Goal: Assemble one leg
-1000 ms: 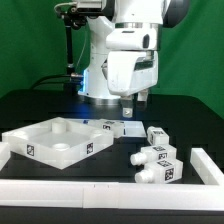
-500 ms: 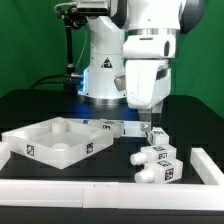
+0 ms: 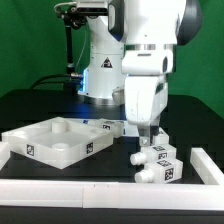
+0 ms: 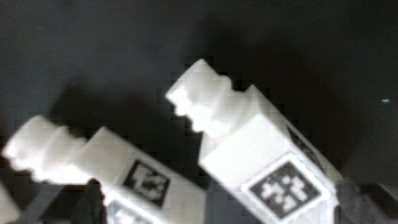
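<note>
Black-and-white square tags mark the leg (image 4: 246, 128) — a stubby white peg, stepped at its tip — beneath the open hand.

The tray (image 3: 50, 147) lies on the worktop (image 3: 30, 105) toward the exterior view's left. The marker board (image 3: 112, 127) lies flat just behind the tray's rear corner, in front of the robot base (image 3: 98, 75). Three legs lie in a short row on the exterior view's right of the tray, running back to front: rear leg (image 3: 161, 139), middle leg (image 3: 162, 155), front leg (image 3: 160, 173). The jaws hang over the rear end of that row. A front rail (image 3: 100, 190) borders the worktop before everything, and a side rail (image 3: 206, 166) stands beside the legs. In the wrist view, one leg (image 4: 240, 125) lies beside a second leg (image 4: 86, 158), parallel and apart.
</note>
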You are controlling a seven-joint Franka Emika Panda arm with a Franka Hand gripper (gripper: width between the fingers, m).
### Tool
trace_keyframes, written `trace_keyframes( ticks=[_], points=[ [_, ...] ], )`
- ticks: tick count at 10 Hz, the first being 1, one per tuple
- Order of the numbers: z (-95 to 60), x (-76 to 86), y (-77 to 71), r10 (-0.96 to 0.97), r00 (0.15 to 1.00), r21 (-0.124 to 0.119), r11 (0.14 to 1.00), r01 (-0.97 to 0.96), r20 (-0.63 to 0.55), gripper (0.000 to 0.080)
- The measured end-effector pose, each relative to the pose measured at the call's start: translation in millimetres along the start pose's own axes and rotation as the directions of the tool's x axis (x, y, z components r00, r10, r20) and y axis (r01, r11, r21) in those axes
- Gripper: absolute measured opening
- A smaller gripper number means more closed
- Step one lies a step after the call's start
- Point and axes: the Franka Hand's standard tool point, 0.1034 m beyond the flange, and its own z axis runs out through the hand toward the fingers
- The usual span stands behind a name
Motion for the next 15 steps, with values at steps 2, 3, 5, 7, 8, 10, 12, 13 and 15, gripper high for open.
trace_keyframes(
  ticks=[2, 3, 5, 7, 8, 10, 12, 13, 15],
  points=[
    [12.5, 5.2, -6.3, 0.013, 1.0, 0.021, 1.0, -0.013, -0.001, 0.0649],
    [13.0, 9.3, -5.8, 0.016, 1.0, 0.014, 1.0, -0.016, -0.01, 0.0649],
    [12.8, 11.6, -4.4, 0.018, 1.0, -0.004, 1.0, -0.018, -0.022, 0.0649],
    [12.2, 11.1, -5.1, 0.018, 1.0, -0.004, 1.0, -0.018, -0.022, 0.0649],
    [12.4, 10.7, -6.4, 0.023, 1.0, -0.003, 1.0, -0.023, -0.021, 0.0649],
    [12.3, 9.9, -5.7, 0.026, 0.999, -0.016, 1.0, -0.026, -0.029, 0.0649],
    [11.1, 2.3, -2.7, 0.029, 0.999, -0.025, 0.999, -0.03, -0.029, 0.0649],
    [7.3, 3.0, -1.3, 0.026, 0.999, -0.031, 0.999, -0.027, -0.03, 0.0649],
    [-3.2, 11.4, 2.4, -0.041, 0.999, -0.059, 0.998, 0.038, -0.036, 0.0649]
  ],
)
